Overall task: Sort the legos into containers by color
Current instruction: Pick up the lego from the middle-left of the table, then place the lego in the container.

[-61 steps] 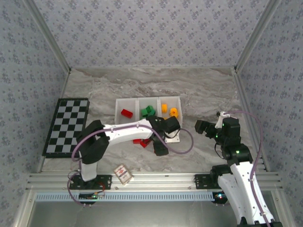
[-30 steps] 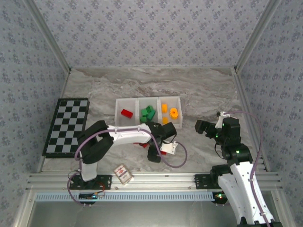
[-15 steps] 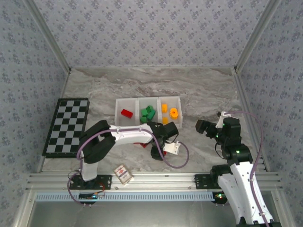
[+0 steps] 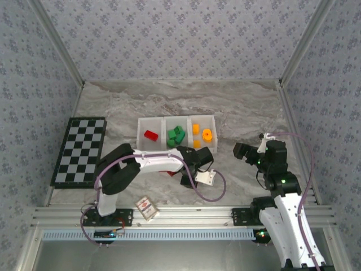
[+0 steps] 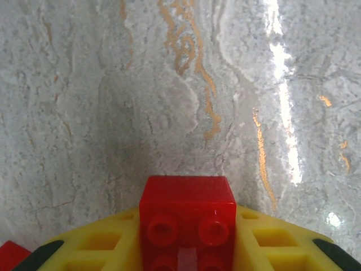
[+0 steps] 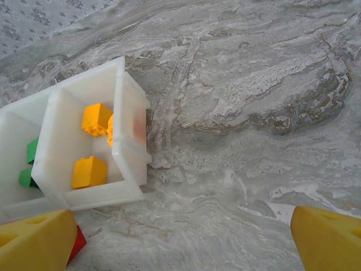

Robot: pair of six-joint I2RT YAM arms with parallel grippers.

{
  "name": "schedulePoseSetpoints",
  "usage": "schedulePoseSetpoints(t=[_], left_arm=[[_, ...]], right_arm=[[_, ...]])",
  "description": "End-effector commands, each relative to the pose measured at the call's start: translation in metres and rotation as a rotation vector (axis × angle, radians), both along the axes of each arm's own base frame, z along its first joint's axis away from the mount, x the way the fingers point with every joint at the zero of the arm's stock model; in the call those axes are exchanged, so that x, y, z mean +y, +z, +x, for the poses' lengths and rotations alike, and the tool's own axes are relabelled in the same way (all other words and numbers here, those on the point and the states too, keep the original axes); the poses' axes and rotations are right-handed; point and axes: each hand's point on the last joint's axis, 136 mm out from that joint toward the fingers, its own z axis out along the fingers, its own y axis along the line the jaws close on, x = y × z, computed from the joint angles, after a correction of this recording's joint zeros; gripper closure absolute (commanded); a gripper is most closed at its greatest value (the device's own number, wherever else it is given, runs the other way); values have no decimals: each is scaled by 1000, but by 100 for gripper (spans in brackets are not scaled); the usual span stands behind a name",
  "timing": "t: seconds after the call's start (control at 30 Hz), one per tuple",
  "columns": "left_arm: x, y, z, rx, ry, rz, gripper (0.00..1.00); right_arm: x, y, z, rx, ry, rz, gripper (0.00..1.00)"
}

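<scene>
The left end effector, clamped on a red lego, sits just short of the containers, whose red bin lies ahead and to its left, far nearer this arm than the right

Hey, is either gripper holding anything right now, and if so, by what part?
The left gripper holds a red lego brick, clamped by two opposite sides, its studs facing the wrist camera. The right gripper is open and holds nothing.
</scene>
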Motion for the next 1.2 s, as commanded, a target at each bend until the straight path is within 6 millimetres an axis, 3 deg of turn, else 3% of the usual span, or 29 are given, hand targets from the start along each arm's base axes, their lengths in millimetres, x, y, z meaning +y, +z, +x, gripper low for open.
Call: schedulePoseSetpoints(t=[0.0,0.13,0.3,0.53,0.63,0.77,0.9,1.03,1.17], left_arm=[[0,2,5,-31,26,2,65],[-4,27,21,-91,104,-83,65],[7,63,54,-139,274,-192,65],[43,119,111,-255,540,-375,64],[75,139,148,-344,738,-416,62],[128,142,189,-383,984,-369,62],[161,137,213,-359,1146,-368,61],[185,127,228,-327,1261,-354,60],[189,114,229,-290,1286,-325,59]], right_arm=[[-2,-3,-1,6,-15,8,0],[-2,-3,-1,6,-15,7,0],[-2,-3,-1,5,-16,7,0],[-3,-4,-1,5,-17,6,0],[-3,-4,-1,7,-18,7,0],[-3,-4,0,7,-19,9,0],[-3,-4,0,6,-19,9,0],[-3,-4,0,6,-18,9,0],[-3,-3,0,4,-20,10,0]])
